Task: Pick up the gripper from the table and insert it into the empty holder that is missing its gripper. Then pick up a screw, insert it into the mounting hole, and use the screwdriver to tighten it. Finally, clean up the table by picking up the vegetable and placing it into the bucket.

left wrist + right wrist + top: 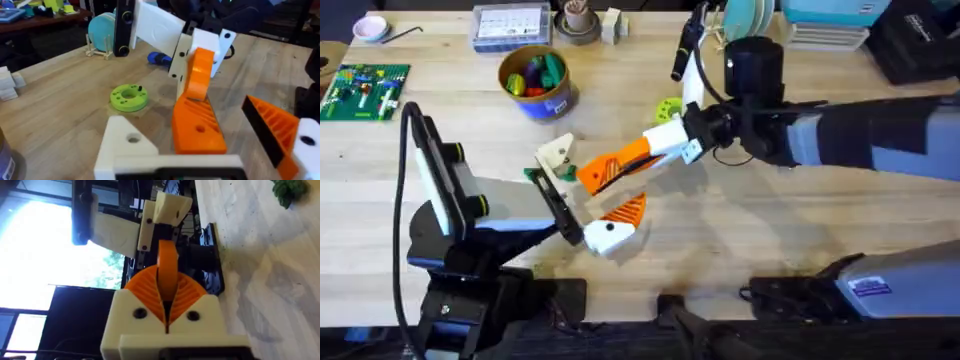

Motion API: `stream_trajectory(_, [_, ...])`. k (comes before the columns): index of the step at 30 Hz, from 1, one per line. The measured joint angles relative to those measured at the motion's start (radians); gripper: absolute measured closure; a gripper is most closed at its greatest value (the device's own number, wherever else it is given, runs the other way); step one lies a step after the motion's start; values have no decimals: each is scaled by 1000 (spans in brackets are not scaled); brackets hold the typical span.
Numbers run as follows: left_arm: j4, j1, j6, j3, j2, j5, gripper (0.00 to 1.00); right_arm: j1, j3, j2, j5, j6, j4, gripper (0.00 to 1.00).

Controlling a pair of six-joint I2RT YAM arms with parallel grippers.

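My right gripper [658, 146] is shut on the gripper [612, 166], a loose orange ribbed wedge, and holds it tilted above the table. In the right wrist view my own orange pads [186, 292] pinch the wedge [167, 267]. My left gripper [588, 190] stands open, with the empty holder [557, 155] on one side and an orange finger [625, 210] on the other. The wedge [197, 120] hangs between them, close beside the empty holder [125, 142]; contact is unclear. The vegetable [533, 176] lies by the left gripper. The bucket [535, 82] stands behind. A blue tip of the screwdriver [159, 58] peeks out.
A lime-green disc [668, 108] lies just behind the right gripper. A green circuit board [365, 88] sits at the far left, with a clear parts box [510, 25] and a grey dish [578, 25] at the back. A dish rack [750, 20] stands at the back right.
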Motion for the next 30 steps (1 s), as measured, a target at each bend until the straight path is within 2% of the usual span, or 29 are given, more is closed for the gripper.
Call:
stream_trajectory(9, [0,0,0,0,0,5,8,10,42,61,1,50,4,993])
stream_trajectory(17, [-4,0,0,0,0,32,7,10,92,60,8,53,6,993])
stream_trajectory(30, [-5,2,0,0,0,43,8,31,93,63,50,52,4,993])
